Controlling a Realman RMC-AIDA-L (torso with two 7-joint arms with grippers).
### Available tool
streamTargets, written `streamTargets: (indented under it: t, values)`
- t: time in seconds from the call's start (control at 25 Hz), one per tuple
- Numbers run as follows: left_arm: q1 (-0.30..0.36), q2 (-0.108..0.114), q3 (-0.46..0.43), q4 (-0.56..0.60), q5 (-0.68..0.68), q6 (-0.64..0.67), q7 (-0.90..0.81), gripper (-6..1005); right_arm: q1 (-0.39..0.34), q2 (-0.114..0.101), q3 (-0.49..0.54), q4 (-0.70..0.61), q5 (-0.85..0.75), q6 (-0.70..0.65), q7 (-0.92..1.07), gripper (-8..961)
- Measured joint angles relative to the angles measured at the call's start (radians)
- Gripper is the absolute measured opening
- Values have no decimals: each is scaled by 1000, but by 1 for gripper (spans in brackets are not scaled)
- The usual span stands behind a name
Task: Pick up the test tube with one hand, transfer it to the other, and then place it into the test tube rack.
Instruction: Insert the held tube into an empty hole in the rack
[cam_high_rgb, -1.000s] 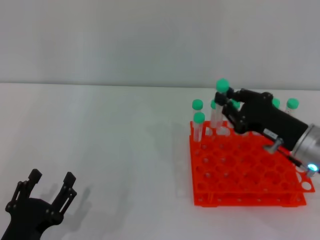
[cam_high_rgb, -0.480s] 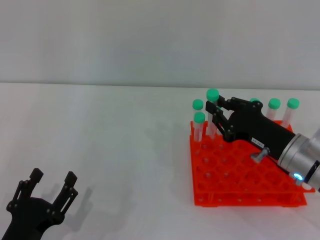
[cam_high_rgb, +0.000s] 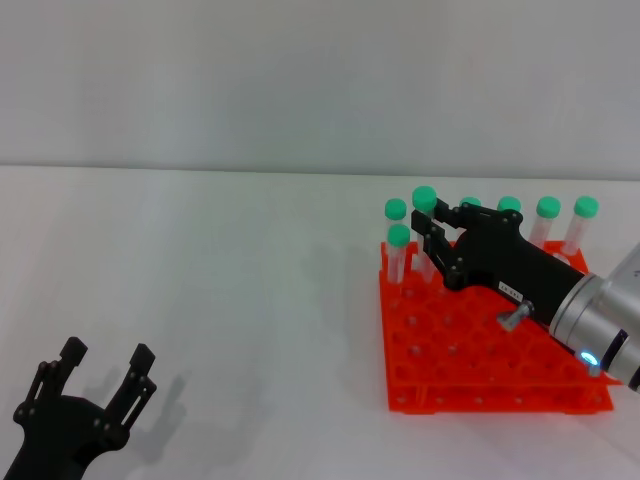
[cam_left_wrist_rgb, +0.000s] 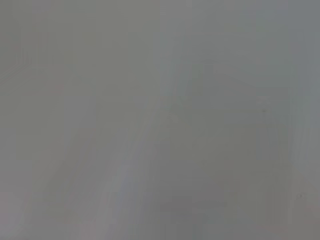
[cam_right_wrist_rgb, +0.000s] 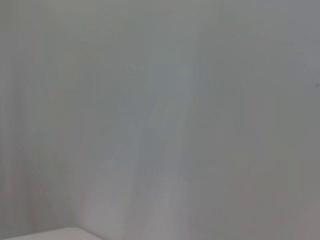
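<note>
In the head view my right gripper (cam_high_rgb: 434, 238) reaches over the back left part of the orange-red test tube rack (cam_high_rgb: 470, 385). Its black fingers are shut on a test tube (cam_high_rgb: 424, 199) with a green cap. The tube stands nearly upright, its lower end down at the rack's holes behind the fingers. Two other green-capped tubes (cam_high_rgb: 398, 237) stand in the rack just left of it. My left gripper (cam_high_rgb: 105, 358) is open and empty, low over the table at the front left, far from the rack. Both wrist views show only blank grey.
Several more green-capped tubes (cam_high_rgb: 547, 208) stand along the rack's back row, right of and behind my right gripper. The white table (cam_high_rgb: 230, 300) spreads between the rack and the left gripper. A plain wall stands behind.
My right gripper has moved left and down with the tube. The tube's green cap has dropped to about the height of the other caps. The left gripper has not moved.
</note>
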Motion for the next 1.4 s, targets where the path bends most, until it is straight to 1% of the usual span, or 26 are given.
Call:
streamTargets:
  t: [0.32, 0.52, 0.76, 1.0, 1.28, 1.36, 1.4]
  values:
    - [-1, 0, 0, 0, 0, -1, 0, 843, 3, 0, -68, -21, 94, 56, -65, 311]
    - [-2, 0, 1, 0, 1, -1, 0, 842, 4, 0, -105, -24, 150, 63, -87, 317]
    - [-2, 0, 2, 0, 1, 0, 0, 842, -1, 0, -108, -23, 154, 80, -88, 325]
    - [-6, 0, 2, 0, 2, 0, 0, 841, 2, 0, -105, -23, 154, 139, -89, 333]
    - [-8, 0, 3, 2, 3, 2, 0, 840, -26, 0, -98, -30, 170, 121, -89, 342]
    - [-8, 0, 3, 3, 3, 2, 0, 840, -42, 0, -98, -30, 171, 89, -89, 345]
    - [-8, 0, 3, 3, 3, 2, 0, 840, -49, 0, -98, -30, 171, 76, -89, 383]
